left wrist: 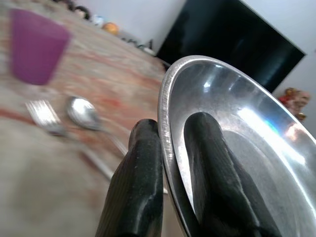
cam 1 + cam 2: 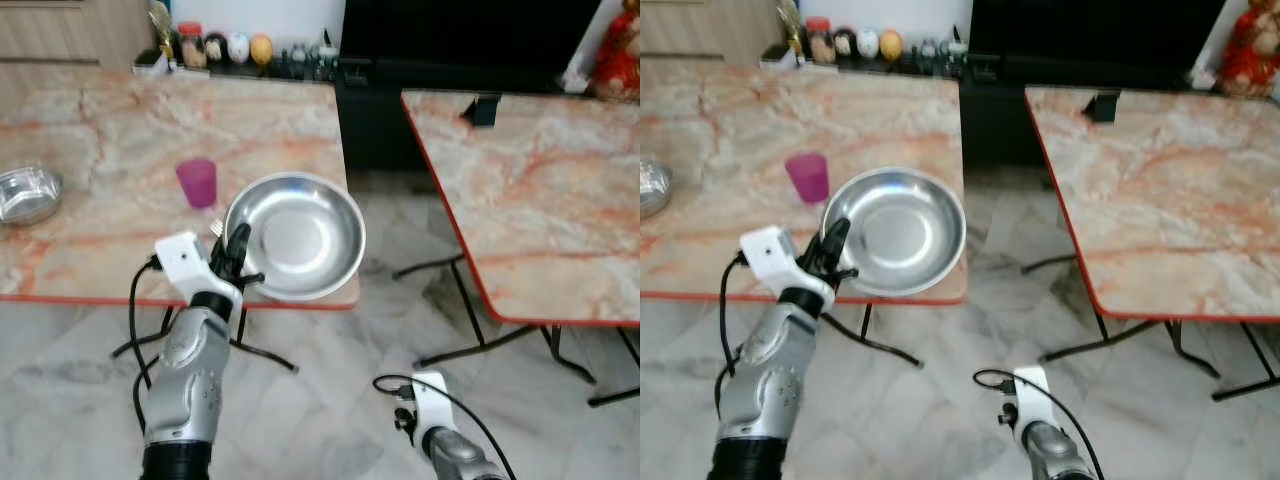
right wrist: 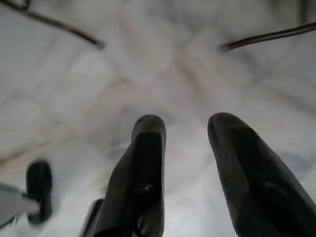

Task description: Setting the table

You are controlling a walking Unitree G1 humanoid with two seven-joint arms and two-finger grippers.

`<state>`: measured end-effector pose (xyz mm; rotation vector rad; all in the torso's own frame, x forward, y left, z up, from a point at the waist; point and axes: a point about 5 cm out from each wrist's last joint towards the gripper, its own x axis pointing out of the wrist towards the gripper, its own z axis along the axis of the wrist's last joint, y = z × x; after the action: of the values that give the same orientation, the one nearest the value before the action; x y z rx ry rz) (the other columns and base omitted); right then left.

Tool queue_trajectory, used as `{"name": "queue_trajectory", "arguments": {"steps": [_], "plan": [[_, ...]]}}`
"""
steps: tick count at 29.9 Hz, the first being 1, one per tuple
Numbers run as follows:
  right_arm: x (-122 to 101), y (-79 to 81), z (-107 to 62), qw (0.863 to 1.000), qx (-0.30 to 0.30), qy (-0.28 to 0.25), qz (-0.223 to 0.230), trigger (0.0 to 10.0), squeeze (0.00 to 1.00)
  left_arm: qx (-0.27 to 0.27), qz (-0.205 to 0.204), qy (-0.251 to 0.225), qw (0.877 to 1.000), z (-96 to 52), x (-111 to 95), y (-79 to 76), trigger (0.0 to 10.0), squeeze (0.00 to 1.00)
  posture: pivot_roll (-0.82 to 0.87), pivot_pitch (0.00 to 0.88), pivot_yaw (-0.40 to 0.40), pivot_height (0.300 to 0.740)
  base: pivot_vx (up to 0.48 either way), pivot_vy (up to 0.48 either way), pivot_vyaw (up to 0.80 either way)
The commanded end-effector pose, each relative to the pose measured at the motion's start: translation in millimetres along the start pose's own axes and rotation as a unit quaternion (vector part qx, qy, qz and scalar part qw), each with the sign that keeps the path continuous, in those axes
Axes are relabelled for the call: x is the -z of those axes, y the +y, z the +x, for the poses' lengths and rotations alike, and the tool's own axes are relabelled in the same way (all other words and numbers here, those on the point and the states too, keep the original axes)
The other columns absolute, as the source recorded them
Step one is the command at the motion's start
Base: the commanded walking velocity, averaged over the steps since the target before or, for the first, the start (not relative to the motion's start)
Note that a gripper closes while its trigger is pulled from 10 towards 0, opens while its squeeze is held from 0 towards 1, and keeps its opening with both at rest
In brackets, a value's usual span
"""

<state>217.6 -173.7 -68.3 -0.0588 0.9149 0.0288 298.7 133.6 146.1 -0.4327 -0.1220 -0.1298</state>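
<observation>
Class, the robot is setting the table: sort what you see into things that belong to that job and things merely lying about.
Belonging to the job:
- steel plate, its rim gripped by the left gripper
- purple cup
- fork and spoon on the table
- small steel bowl, probably

Just lying about:
- jars and ornaments along the far table edge
- second table, with a small black object near its far edge
- right gripper, idle over the floor
</observation>
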Motion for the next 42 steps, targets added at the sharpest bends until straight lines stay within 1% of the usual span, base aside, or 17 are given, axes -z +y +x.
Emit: {"name": "queue_trajectory", "arguments": {"steps": [1, 27, 31, 34, 42], "plan": [[-1.6, 3.1, 0.4, 1.0, -0.002, -0.004, 0.004, 10.0, 0.0, 0.004, 0.01, -0.01, 1.0, 2.3, -6.1, -0.5, 10.0, 0.0, 0.03, 0.0, -0.1, 0.74, 0.0, -0.33, 0.0], [-0.9, 4.5, 0.4, 1.0, -0.008, -0.001, -0.007, 10.0, 0.0, 0.007, 0.027, 0.005, 1.0, 2.2, -0.9, 1.9, 10.0, 0.0, 0.03, 0.0, -0.091, 0.74, 0.0, -0.324, 0.0], [-1.6, 4.4, 0.5, 1.0, -0.009, -0.001, -0.009, 10.0, 0.0, 0.008, 0.027, 0.006, 1.0, 2.6, -0.3, 0.9, 10.0, 0.0, 0.02, 0.0, -0.091, 0.74, 0.0, -0.32, 0.5], [-1.2, 4.1, 0.4, 1.0, -0.005, -0.002, 0.001, 10.0, 0.0, 0.009, 0.027, 0.007, 1.0, 2.6, 0.0, 0.4, 10.0, 0.0, 0.02, 0.0, -0.092, 0.74, 0.0, -0.322, 0.15], [-1.3, 3.8, 0.4, 1.0, -0.004, -0.002, 0.005, 10.0, 0.0, 0.008, 0.031, 0.008, 0.999, 2.5, 0.6, 1.7, 10.0, 0.0, 0.02, 0.0, -0.092, 0.74, 0.0, -0.322, 0.0]]}}
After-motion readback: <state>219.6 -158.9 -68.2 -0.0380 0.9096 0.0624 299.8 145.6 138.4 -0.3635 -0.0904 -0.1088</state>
